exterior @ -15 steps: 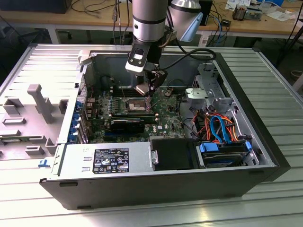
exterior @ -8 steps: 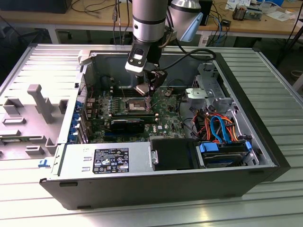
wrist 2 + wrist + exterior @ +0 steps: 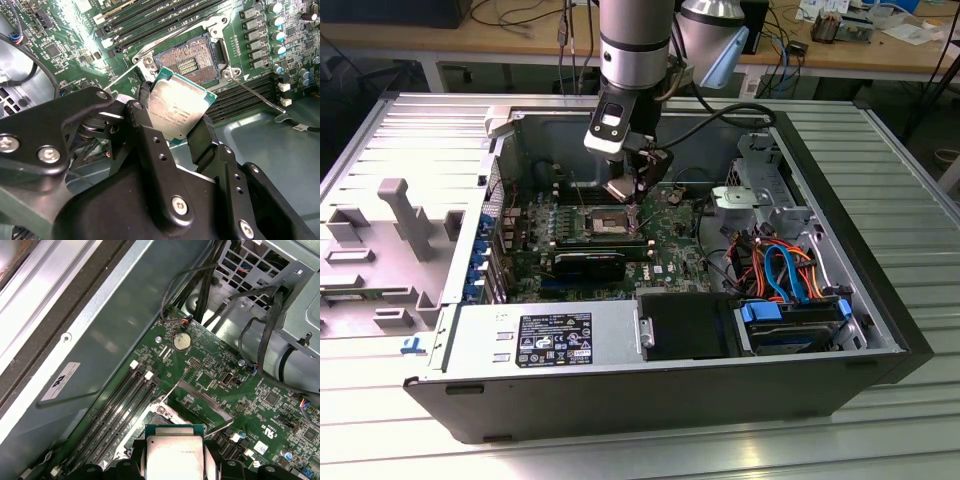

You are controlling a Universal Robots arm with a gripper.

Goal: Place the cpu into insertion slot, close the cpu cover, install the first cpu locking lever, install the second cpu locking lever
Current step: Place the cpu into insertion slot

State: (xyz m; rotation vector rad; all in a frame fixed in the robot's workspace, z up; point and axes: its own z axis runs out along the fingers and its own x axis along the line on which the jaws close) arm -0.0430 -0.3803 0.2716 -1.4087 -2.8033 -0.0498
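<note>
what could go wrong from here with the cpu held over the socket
The cpu, pinched at its edges by the gripper, looks tilted above the insertion slot; it could land skewed on the exposed contacts or slip. The thin lever juts out beside the slot, so the gripper might snag it going down. The cpu cover stands open close by and could be bumped.

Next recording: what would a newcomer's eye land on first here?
The silver cpu stands out, pinched at a tilt in the black gripper near the uncovered insertion slot on the green board. In the exterior view, the arm reaches down into an open computer case.
</note>
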